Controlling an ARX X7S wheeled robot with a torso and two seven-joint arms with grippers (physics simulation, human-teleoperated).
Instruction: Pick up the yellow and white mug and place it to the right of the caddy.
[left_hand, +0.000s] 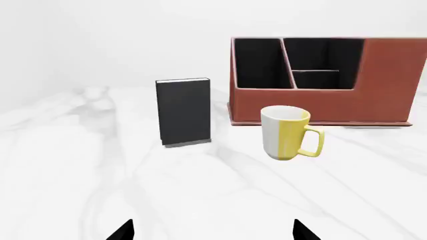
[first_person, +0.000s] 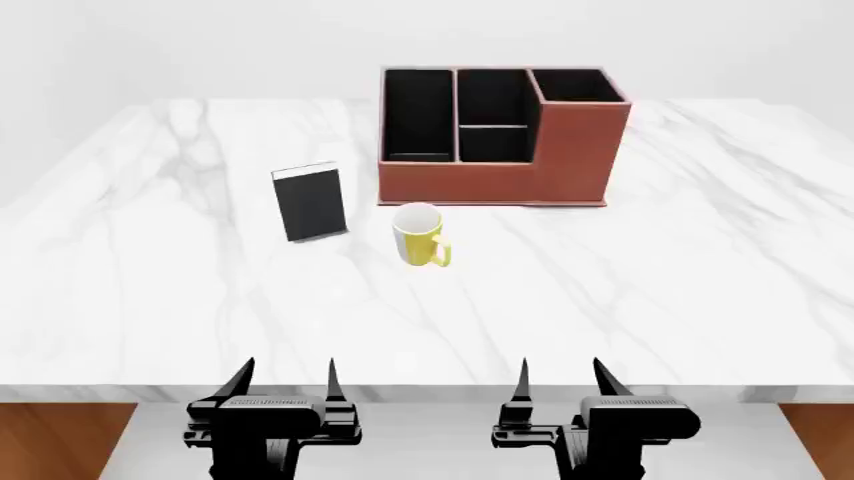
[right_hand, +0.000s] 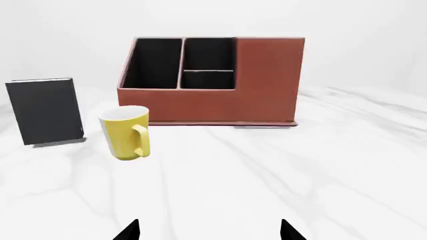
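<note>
The yellow and white mug (first_person: 420, 237) stands upright on the white marble table (first_person: 667, 270), just in front of the caddy (first_person: 501, 135), handle toward the right. The same mug (left_hand: 288, 132) shows in the left wrist view and again (right_hand: 127, 132) in the right wrist view. The reddish-brown caddy (left_hand: 327, 80) (right_hand: 213, 80) has black compartments and a taller right corner. My left gripper (first_person: 284, 382) and right gripper (first_person: 559, 380) hover at the table's near edge, both open and empty, well short of the mug. Only black fingertips (left_hand: 123, 231) (right_hand: 290, 230) show in the wrist views.
A small black book (first_person: 310, 202) stands upright to the left of the mug, also seen as the book (left_hand: 183, 112) (right_hand: 45, 111) in both wrist views. The table's front edge (first_person: 427, 392) runs just under the grippers.
</note>
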